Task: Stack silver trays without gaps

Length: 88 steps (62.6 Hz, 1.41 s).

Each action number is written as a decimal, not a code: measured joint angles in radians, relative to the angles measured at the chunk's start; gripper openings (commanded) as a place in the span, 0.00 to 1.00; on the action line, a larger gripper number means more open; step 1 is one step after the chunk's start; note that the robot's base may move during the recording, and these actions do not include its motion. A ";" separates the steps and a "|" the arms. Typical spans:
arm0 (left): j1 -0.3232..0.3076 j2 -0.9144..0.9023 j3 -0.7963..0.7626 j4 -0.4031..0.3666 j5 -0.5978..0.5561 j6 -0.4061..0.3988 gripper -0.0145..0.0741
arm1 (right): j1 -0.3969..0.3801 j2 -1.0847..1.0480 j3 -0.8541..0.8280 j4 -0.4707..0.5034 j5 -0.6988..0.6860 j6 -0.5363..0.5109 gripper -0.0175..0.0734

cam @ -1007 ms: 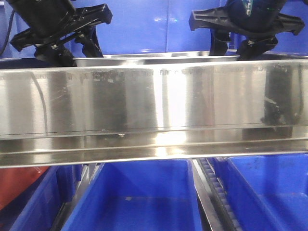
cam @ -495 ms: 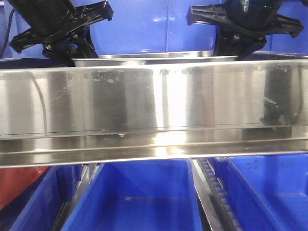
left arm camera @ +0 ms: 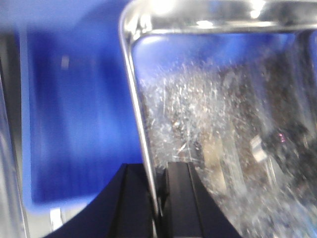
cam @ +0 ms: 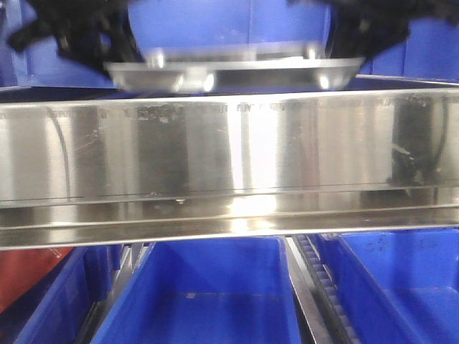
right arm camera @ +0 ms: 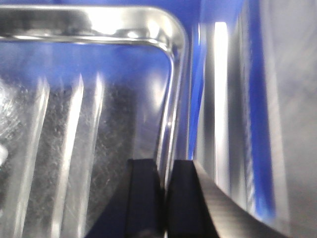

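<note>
In the left wrist view, the left claw (left arm camera: 156, 201) is closed on the silver tray (left arm camera: 218, 129). One dark finger sits outside the out-turned rim of the tray's short left end and the other inside it. The camera looks down onto the scratched tray floor, so the tray appears to ride open side up. A blue bin (left arm camera: 74, 124) lies beyond and below it, blurred.

In the right wrist view, the right claw (right arm camera: 165, 198) pinches the opposite short end in the same way. The rim stands between its two fingers, just short of a rounded corner. The tray floor stretches away to the left.

In the front-facing view, the tray hangs in the air just above the top edge of the shelf front band (cam: 229, 150), with the dark arms at its two ends. Its long axis runs left to right, parallel to the band, and it looks close to level. Everything up there is blurred. More blue bins (cam: 208, 294) sit below the shelf. The tray that should receive this one cannot be made out.

The step in hand looks like the two-armed carry. The next move calls for keeping both ends level and squaring the corners over the tray beneath. The tray should then go down evenly, so that it nests flush and does not jam on a tilted rim.
</note>
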 measured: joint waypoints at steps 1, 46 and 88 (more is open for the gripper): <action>-0.005 -0.007 0.000 0.005 -0.002 -0.002 0.15 | 0.003 -0.006 0.000 -0.010 -0.003 0.000 0.12; -0.113 -0.299 0.000 0.341 -0.056 -0.273 0.15 | 0.064 -0.167 -0.099 -0.111 -0.028 0.000 0.12; -0.113 -0.303 0.002 0.459 -0.206 -0.285 0.15 | 0.070 -0.174 -0.102 -0.145 -0.069 0.010 0.12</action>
